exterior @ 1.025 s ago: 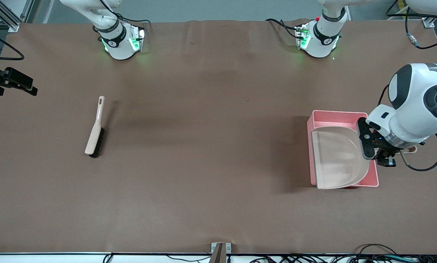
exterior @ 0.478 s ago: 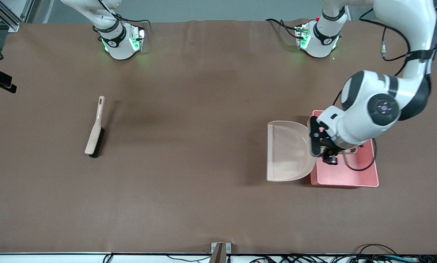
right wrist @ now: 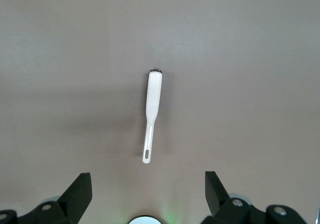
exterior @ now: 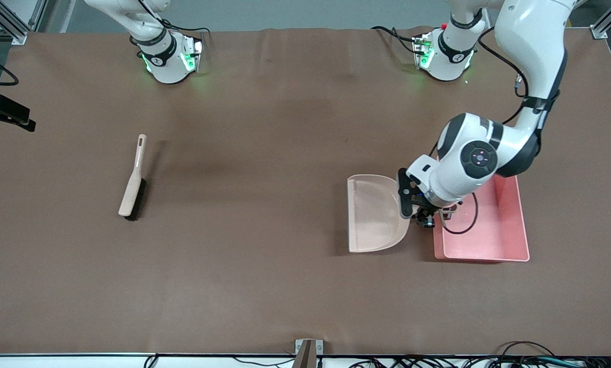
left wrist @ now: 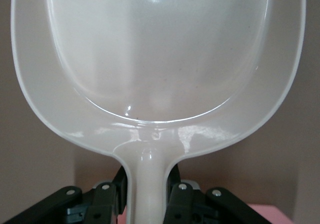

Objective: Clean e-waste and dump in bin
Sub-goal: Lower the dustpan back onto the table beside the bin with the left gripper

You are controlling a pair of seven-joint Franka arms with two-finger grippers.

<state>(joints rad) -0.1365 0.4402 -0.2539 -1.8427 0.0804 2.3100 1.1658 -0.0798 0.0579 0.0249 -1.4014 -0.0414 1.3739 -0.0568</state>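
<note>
dustpan held beside the bin, brush lying alone

the left gripper (exterior: 424,217) is clamped on the handle of the beige dustpan (exterior: 374,213), its jaws pressed against the handle on both sides. it holds the pan over the table just beside the pink bin (exterior: 510,225), on the side toward the right arm's end, with the pan's open edge pointing away from the bin. the gripper itself sits just outside the bin's wall.

the left wrist view shows what the front view does not: the handle (left wrist: 149,184) running straight between the dark fingers (left wrist: 107,204), and the dustpan's scoop (left wrist: 160,54) bare inside. a small pink corner of the bin (left wrist: 262,213) shows at the frame edge.

the e-waste cannot be made out in any view; the left arm covers part of the bin's inside.

the right gripper (right wrist: 145,196) hangs high over the brush (right wrist: 151,115), jaws spread wide and holding nothing. in the front view only a dark piece of it (exterior: 6,113) shows, cut off at the frame edge. the brush (exterior: 133,179) lies flat on the table (exterior: 264,153) toward the right arm's end, well apart from the dustpan.
</note>
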